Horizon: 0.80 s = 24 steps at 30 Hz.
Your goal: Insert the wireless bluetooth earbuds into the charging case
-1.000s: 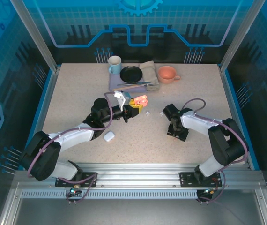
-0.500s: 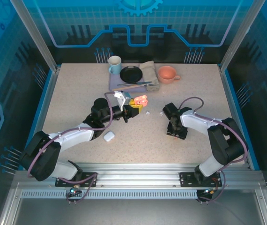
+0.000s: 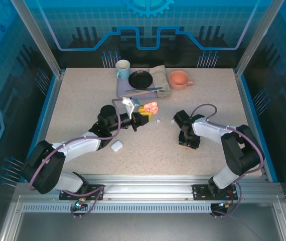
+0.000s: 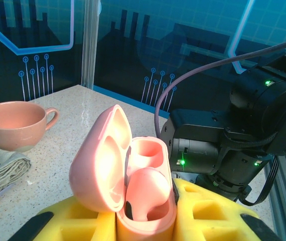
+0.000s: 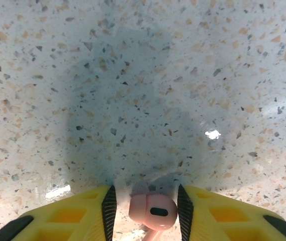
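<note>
Earbud (image 5: 153,212) between fingers (image 5: 218,215) of right hand (image 5: 146,207)

**Change over the last second, top view.** The black right arm (image 3: 218,131) has swung slightly leftward, toward the middle of the speckled beige stone-look tabletop (image 3: 83,100). It has carried the right gripper (image 3: 187,142) a little to the left of where it was a second ago. The gripper's outline is also narrower than before, as the jaws have drawn closer together.

**Right wrist view.** The narrowed yellow plastic fingers (image 5: 218,213) now stand either side of a small salmon-pink plastic earbud (image 5: 153,211) lying on the tabletop. One black pad edge is just beside the earbud. A pale gap remains at the other.
</note>
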Each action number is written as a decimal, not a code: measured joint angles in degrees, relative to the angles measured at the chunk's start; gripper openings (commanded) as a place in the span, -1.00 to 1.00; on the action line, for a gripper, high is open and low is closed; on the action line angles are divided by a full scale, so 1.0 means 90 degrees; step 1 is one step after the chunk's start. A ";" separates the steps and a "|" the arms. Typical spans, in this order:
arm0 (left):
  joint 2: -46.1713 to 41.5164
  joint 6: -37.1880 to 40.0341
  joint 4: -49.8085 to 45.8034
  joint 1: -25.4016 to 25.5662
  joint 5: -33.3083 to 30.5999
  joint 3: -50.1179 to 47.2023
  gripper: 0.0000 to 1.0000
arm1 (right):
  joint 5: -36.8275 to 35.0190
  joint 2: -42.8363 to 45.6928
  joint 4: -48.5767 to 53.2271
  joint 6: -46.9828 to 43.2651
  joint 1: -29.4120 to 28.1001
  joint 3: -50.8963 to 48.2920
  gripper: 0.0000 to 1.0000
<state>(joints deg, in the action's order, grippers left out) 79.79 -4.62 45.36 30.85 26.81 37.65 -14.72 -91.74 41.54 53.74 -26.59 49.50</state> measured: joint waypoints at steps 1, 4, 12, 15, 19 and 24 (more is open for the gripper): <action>0.0000 0.0000 0.0000 0.0000 0.0000 0.0000 -1.00 | 0.0015 0.0000 -0.0002 0.0002 -0.0002 0.0000 -0.27; 0.0000 0.0000 0.0000 0.0000 0.0000 0.0000 -1.00 | 0.0036 0.0002 -0.0027 0.0007 -0.0002 0.0000 -0.34; 0.0000 0.0000 -0.0002 0.0000 0.0000 0.0000 -1.00 | 0.0046 0.0063 -0.0097 0.0022 -0.0002 -0.0044 -0.51; 0.0000 0.0000 -0.0002 0.0000 0.0000 0.0000 -1.00 | 0.0046 0.0119 -0.0121 0.0022 0.0000 -0.0087 -0.52; 0.0000 0.0000 -0.0002 0.0000 0.0000 0.0000 -1.00 | 0.0041 0.0265 -0.0109 0.0022 0.0000 -0.0165 -0.52; 0.0000 0.0000 -0.0005 0.0000 0.0000 0.0000 -1.00 | 0.0036 0.0619 -0.0083 0.0019 0.0000 -0.0175 -0.51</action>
<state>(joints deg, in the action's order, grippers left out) 79.79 -4.62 45.32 30.85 26.81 37.65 -14.39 -86.17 40.80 53.91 -26.59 47.92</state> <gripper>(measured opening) 0.247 0.245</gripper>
